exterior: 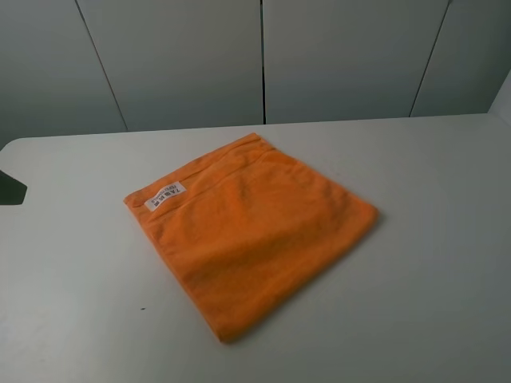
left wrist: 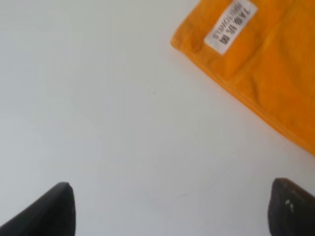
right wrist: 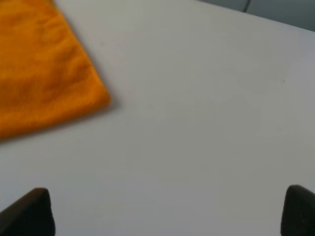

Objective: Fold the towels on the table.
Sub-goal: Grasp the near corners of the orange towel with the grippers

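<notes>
The left claw [left wrist: 172, 196] and right claw [right wrist: 170, 196] are spread wide, empty. The towel [exterior: 251, 231] lies flat, its far corner near the back edge of the table [exterior: 447, 319]. No fold yet, I think; next, pinch two corners.

From the high camera, the print on the small white label [exterior: 164, 195] of the bright orange square terry towel [exterior: 255, 239] is too small to read. A dark wedge-shaped object [exterior: 11, 190] is cut by the left edge; its kind is unclear. The large smooth white counter [exterior: 431, 263] runs past every frame. Both wrist views crop the towel, the right one blurring it. The left claw [left wrist: 170, 214] and right claw [right wrist: 167, 216] show only dark fingertips, set wide apart, cropped at the edge.
</notes>
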`<state>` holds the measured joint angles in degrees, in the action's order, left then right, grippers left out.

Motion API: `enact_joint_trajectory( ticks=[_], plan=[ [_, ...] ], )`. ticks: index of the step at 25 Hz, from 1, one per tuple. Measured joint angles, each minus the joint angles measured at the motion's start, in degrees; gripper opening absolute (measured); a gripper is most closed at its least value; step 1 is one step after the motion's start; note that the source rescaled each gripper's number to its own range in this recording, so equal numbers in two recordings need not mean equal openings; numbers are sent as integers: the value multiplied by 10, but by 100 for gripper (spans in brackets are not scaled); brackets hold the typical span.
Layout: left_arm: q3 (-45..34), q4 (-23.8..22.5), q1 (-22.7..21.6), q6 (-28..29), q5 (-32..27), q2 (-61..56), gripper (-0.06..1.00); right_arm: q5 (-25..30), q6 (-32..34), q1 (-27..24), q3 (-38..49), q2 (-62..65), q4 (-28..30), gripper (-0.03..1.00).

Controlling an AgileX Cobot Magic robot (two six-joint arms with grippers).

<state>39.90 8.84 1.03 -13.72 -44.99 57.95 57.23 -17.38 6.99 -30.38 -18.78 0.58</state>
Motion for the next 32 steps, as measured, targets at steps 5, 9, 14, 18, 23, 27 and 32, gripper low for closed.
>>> enact_joint_trajectory(
  ticks=[5, 9, 14, 18, 23, 27, 32],
  plan=[
    [76, -60, 124, 6, 15, 161, 100, -41, -177, 37, -43, -220, 0, 100],
    [145, -140, 239, 89, 11, 257, 100, -50, -332, 69, -97, -394, 2, 100],
    [179, -184, 357, 153, 5, 326, 100, -80, -498, 92, -145, -559, 2, 100],
    [180, -184, 423, 182, 4, 365, 100, -122, -597, 95, -160, -647, 2, 100],
    [180, -186, 488, 224, 3, 417, 100, -135, -659, 97, -194, -732, 2, 100],
    [180, -186, 529, 254, 11, 456, 100, -141, -695, 98, -222, -772, -14, 100],
    [151, -152, 535, 266, 62, 461, 100, -148, -765, 98, -226, -791, -54, 100]
  ],
)
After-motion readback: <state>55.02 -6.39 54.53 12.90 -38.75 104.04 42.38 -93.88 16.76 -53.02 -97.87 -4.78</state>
